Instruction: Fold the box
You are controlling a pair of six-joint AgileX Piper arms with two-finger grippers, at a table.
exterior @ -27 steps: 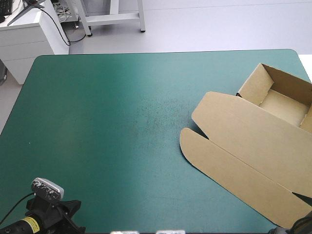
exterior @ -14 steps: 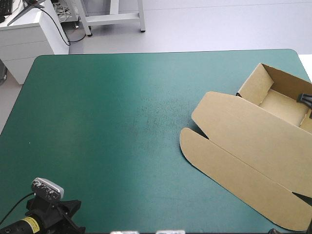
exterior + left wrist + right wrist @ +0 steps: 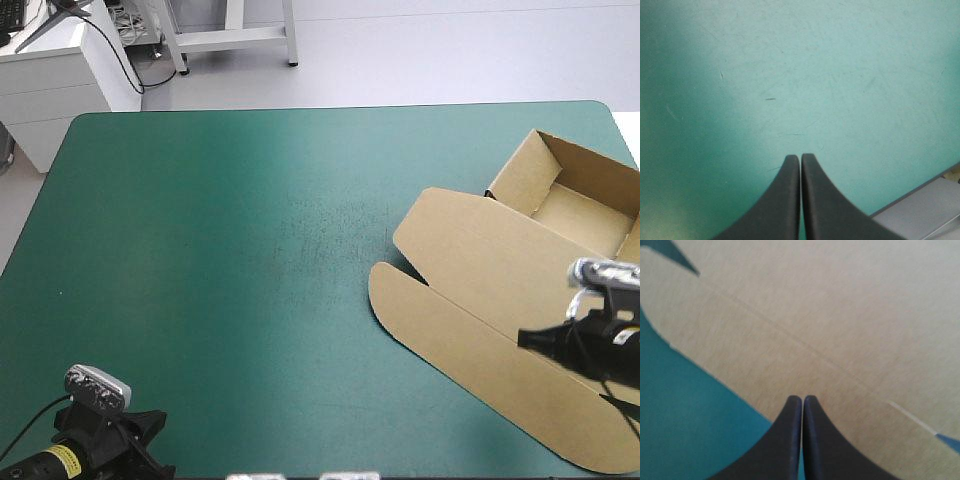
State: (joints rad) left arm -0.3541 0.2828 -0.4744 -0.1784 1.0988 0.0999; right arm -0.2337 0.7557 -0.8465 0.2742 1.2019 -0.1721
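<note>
Lying on the right side of the teal-green counter [image 3: 200, 250], the brown box [image 3: 500, 270] was an open tray by the far right corner, with its lid flat and stretching toward the near edge. The right arm's fingers [image 3: 785, 440] were pressed together in one pointed arch, holding nothing. They pointed over the lid near the crease of its outer flap; they were not touching the board. The left arm's fingers [image 3: 785, 200] were likewise closed on nothing, above bare cover at the near left corner, well apart from the box.
</note>
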